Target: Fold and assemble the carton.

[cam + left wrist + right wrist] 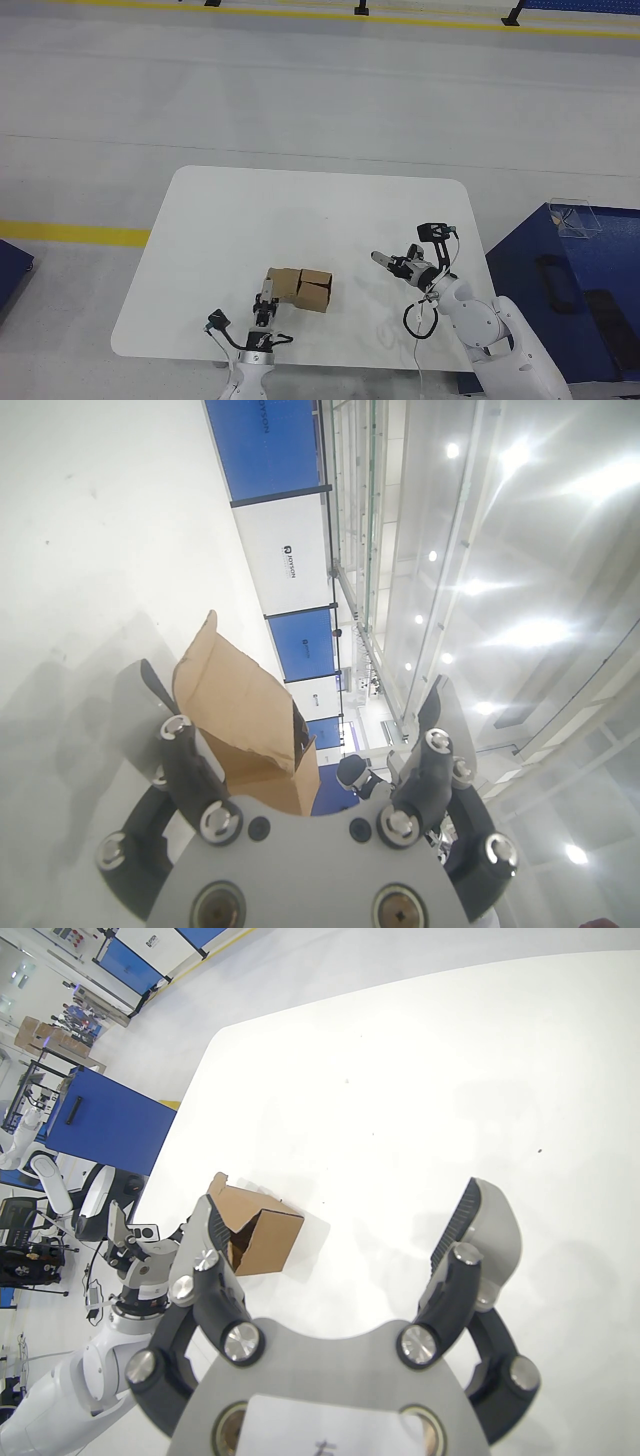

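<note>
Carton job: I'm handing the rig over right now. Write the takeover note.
Left gripper: open, a carton flap between its jaws, not clamped.
Right gripper: open, beside the carton, apart from it.
Carton: on the table, near the robot's edge.
Done: body opened into a box shape.
To do: fold in the loose end flaps and close it.

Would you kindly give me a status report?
Left gripper open beside carton. Right gripper open, apart from it. Carton on table, one end unclosed.
</note>
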### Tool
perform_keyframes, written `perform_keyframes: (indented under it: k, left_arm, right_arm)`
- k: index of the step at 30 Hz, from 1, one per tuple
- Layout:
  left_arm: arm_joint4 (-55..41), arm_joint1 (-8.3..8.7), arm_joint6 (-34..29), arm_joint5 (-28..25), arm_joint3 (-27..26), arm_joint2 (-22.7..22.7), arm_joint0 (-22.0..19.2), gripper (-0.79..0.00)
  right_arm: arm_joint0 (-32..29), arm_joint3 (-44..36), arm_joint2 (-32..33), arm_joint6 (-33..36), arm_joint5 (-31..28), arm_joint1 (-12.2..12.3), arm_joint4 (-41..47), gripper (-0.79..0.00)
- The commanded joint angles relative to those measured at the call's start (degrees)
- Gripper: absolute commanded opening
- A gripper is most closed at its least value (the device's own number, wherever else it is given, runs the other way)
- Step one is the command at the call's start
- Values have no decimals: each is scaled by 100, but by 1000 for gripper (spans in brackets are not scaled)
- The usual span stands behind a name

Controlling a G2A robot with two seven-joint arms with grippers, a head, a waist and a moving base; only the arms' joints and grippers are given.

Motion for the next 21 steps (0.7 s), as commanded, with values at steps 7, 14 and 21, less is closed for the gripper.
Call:
perform_keyframes:
  k: [7, 14, 21]
  left_arm:
    - [399, 8, 191, -803, 30, 55, 23, 0]
    - [680, -3, 358, -1123, -14, 114, 3, 0]
    - [1025, -5, 445, -1330, -204, 188, 97, 0]
  right_arm:
    - [0, 0, 0, 0, 0, 0, 0, 0]
    - [0, 0, 0, 0, 0, 0, 0, 0]
    - [0, 0, 0, 0, 0, 0, 0, 0]
